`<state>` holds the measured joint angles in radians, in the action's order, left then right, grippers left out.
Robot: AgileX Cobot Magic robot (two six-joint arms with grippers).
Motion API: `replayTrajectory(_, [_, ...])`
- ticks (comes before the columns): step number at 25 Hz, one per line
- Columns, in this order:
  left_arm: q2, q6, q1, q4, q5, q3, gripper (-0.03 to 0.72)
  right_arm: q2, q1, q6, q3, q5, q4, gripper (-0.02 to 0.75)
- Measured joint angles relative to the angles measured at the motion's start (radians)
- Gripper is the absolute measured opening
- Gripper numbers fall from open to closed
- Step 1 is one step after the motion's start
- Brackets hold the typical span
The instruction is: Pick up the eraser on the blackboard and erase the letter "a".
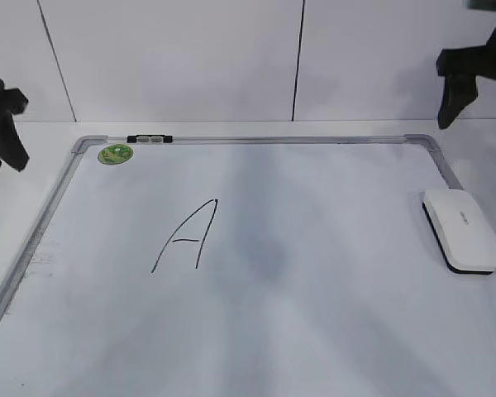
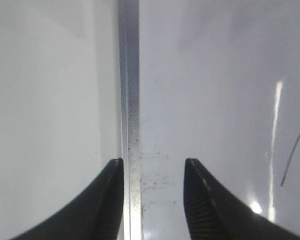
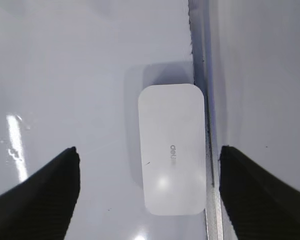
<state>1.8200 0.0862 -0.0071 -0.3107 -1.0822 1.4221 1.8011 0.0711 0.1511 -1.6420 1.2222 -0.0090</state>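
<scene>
Progress: none. Your white rounded plastic eraser (image 1: 463,229) lay untouched against the grey-framed white blackboard's (image 1: 45,217) right rail; right hand (image 3: 149,192) hovered released above; black marker letter (image 1: 186,236) unerased.

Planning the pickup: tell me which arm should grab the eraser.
Right. The right gripper hangs open directly above the eraser, which lies at the board's right frame. The left gripper is open over the left frame, across the board from it.
</scene>
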Motion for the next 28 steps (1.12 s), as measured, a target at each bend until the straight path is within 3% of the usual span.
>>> replayTrajectory(10, [-0.26, 0.0, 0.0, -0.019, -0.07, 0.014, 0.302, -0.295, 0.0, 0.0, 0.0, 0.023, 0.057, 0.655])
replayTrajectory(17, [-0.456, 0.0, 0.0, -0.053, -0.131, 0.014, 0.292, -0.491, 0.0, 0.0, 0.0, 0.033, 0.078, 0.565])
replayTrajectory(22, [-0.61, 0.0, 0.0, -0.039, -0.161, 0.014, 0.255, -0.627, 0.0, 0.0, 0.0, 0.04, 0.082, 0.544])
replayTrajectory(28, [-0.785, 0.0, 0.0, -0.022, -0.176, 0.016, 0.24, -0.778, 0.058, -0.013, 0.017, 0.046, 0.088, 0.543])
